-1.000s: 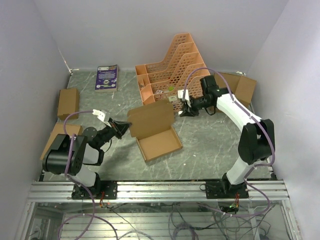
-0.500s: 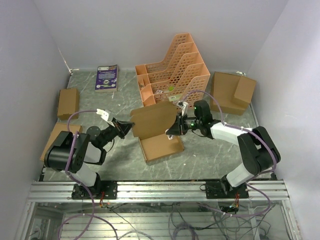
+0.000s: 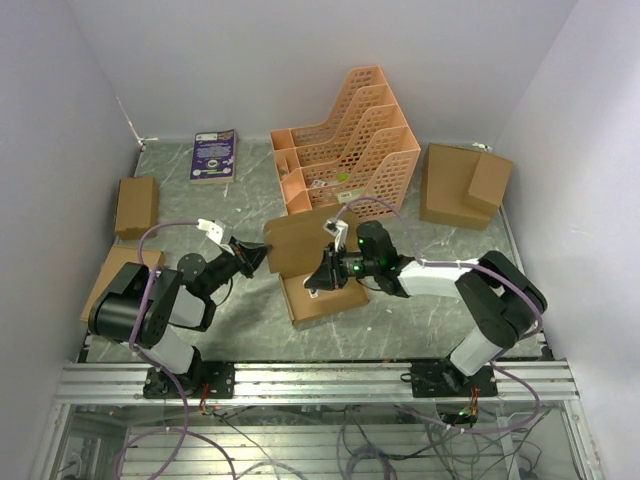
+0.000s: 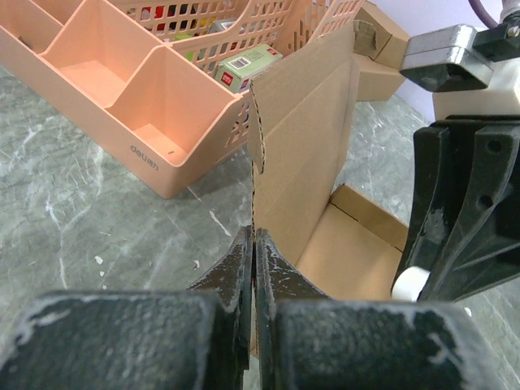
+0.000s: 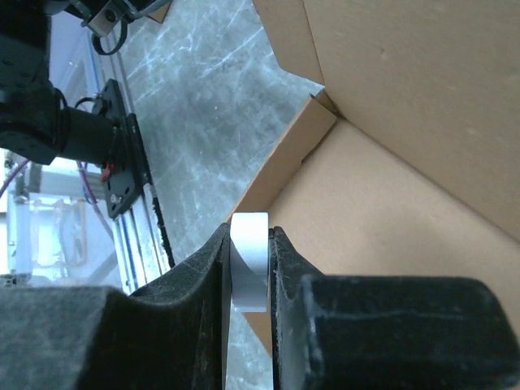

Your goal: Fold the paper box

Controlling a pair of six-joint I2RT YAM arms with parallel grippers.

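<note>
At lid edge (image 4: 253,162): left gripper (image 4: 254,240) pinches paper box (image 4: 313,122).
Over tray (image 5: 390,227): right gripper (image 5: 248,236) arrives (gripping white piece (image 5: 249,272)), ready to set it down there.

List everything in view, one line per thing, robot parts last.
brown cardboard paper box: one, brown, table centre, lid raised over its tray
orange plastic lattice file rack: one, orange, back centre
purple booklet: one, purple, back left
closed brown cardboard boxes: four, brown, two at left edge, two together back right
grey marbled table: one, grey, under everything
small white piece: one, white, between right claw's fingers
left claw: one, black, shut on the lid's edge
right claw: one, black, over the tray, shut on the white piece
</note>
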